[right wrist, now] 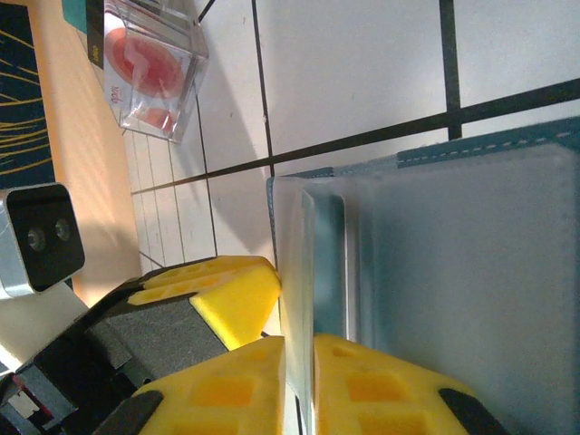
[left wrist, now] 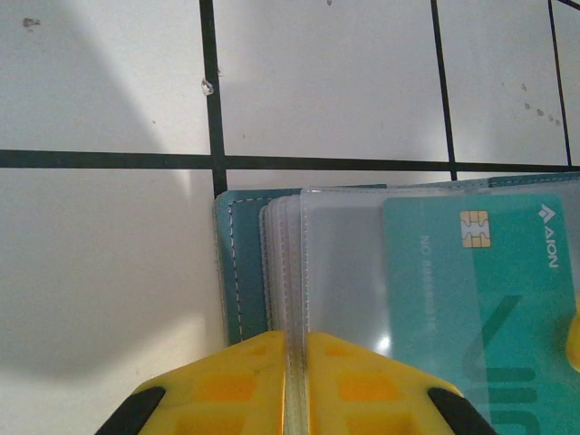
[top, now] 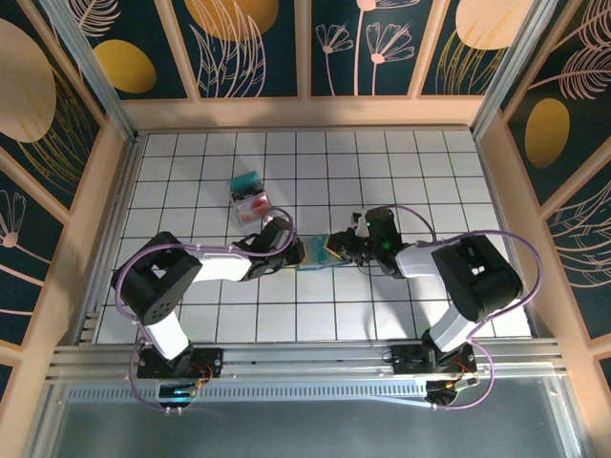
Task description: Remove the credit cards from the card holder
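Note:
The card holder (top: 315,256) lies open on the white tiles between my two grippers. In the left wrist view its dark teal cover (left wrist: 240,272) carries a stack of clear pockets, and my left gripper (left wrist: 296,337) is shut on the edges of those pockets. A teal credit card (left wrist: 480,290) with a gold chip sits in a pocket to the right. My right gripper (right wrist: 299,340) is shut on one thin clear pocket of the card holder (right wrist: 507,272), with a teal edge just behind the sheet. From above, the left gripper (top: 298,254) and right gripper (top: 336,250) face each other.
A clear plastic box (top: 250,198) holding red-pink and teal flat pieces stands on the tiles behind the left arm, also seen as the box (right wrist: 149,72) at top left. Wooden walls ring the tiled floor (top: 430,172).

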`<state>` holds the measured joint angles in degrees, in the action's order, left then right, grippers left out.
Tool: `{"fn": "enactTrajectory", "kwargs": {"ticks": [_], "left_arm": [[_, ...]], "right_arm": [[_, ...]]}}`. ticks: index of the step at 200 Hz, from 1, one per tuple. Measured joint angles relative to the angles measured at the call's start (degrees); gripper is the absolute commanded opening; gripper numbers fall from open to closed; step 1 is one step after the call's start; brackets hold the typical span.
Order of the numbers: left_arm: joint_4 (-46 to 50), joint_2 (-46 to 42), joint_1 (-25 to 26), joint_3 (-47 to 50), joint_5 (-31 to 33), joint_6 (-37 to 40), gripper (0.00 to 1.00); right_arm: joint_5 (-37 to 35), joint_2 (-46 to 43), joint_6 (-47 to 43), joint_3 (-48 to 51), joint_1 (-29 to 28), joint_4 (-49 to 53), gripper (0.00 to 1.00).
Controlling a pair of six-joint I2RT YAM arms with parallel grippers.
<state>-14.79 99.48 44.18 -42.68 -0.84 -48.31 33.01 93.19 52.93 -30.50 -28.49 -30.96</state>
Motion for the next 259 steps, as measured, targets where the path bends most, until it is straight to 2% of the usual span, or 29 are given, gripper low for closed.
{"fn": "enactTrajectory", "kwargs": {"ticks": [20, 76, 138, 201, 259], "left_arm": [[0.0, 0.0, 0.0, 0.0, 0.02, 0.0, 0.13], [0.0, 0.0, 0.04, -0.02, 0.61, -0.07, 0.14], [0.46, -0.24, 0.37, -0.02, 1.97, -0.28, 0.18], [3.78, -3.06, 0.35, -0.02, 3.28, -0.46, 0.32], [5.84, -8.44, 0.35, -2.27, 5.07, -0.26, 0.55]], "right_arm": [[-0.39, 0.24, -0.24, -0.63, 0.0, 1.16, 0.0], [-2.64, -0.2, -3.02, -2.69, -0.07, 7.19, 0.0], [-7.54, -5.86, -7.54, -3.21, 1.11, 14.62, 0.0], [-10.36, -10.75, -9.81, -3.21, 2.16, 17.99, 0.0], [-11.8, -17.4, -10.67, -3.1, 2.89, 17.88, 0.0]]}}
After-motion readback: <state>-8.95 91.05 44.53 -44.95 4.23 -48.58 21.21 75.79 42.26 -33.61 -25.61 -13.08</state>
